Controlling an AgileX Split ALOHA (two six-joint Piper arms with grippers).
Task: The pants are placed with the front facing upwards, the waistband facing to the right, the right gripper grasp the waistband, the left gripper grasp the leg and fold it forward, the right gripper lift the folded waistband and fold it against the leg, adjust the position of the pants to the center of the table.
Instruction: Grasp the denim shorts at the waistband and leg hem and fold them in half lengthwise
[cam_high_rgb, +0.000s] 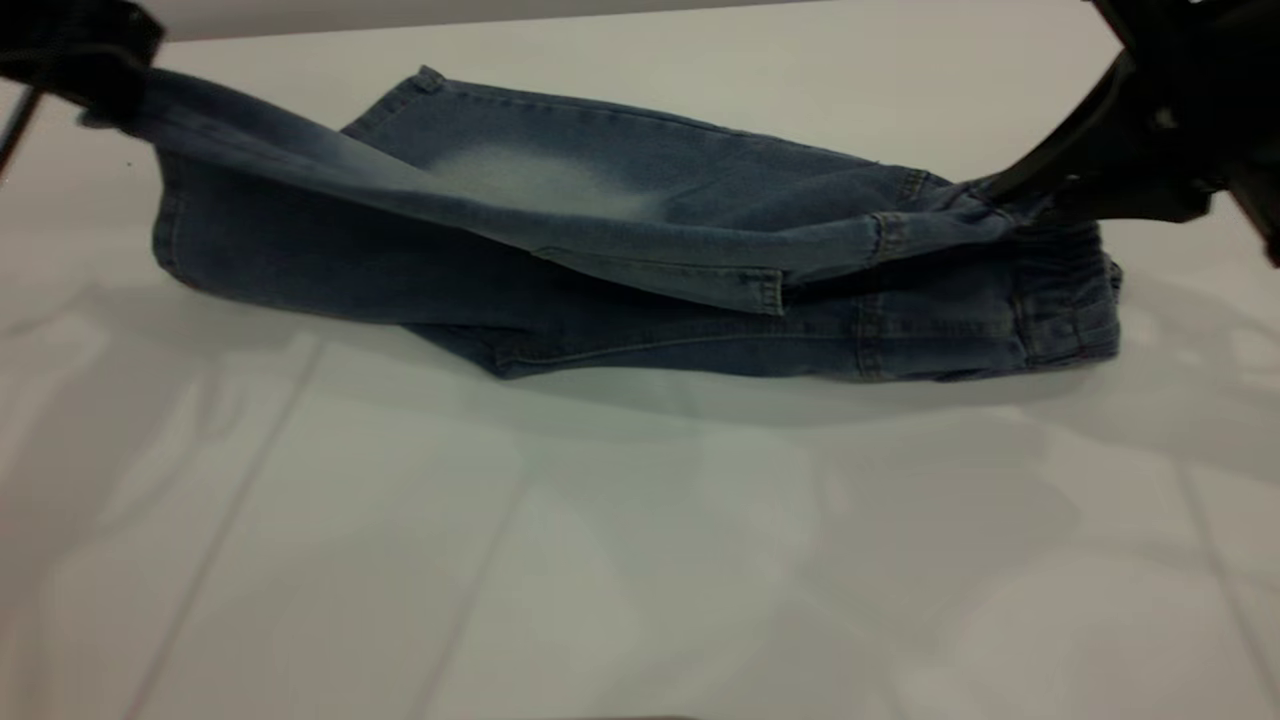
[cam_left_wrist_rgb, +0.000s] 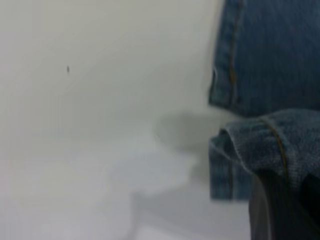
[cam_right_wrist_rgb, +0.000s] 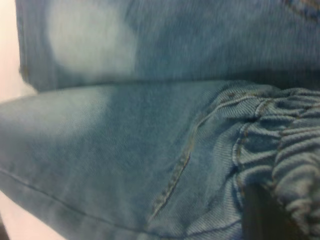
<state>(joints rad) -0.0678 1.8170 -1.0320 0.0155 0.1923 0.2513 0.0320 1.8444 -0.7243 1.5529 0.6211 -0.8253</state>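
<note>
The blue denim pants (cam_high_rgb: 600, 250) lie across the white table (cam_high_rgb: 600, 560), one leg raised and stretched as a band over the other. My left gripper (cam_high_rgb: 95, 85) at the far left is shut on the hem of that lifted leg (cam_left_wrist_rgb: 270, 145). At the right my right gripper (cam_high_rgb: 1000, 195) is shut on the ruffled waistband (cam_high_rgb: 1070, 290), holding its top layer up. In the right wrist view the gathered waistband (cam_right_wrist_rgb: 285, 135) bunches around one dark finger (cam_right_wrist_rgb: 262, 215). A pale faded oval (cam_high_rgb: 540, 180) shows on the flat leg.
Bare white tabletop stretches in front of the pants toward the near edge, crossed by faint reflected lines. The table's far edge (cam_high_rgb: 400, 22) runs just behind the pants.
</note>
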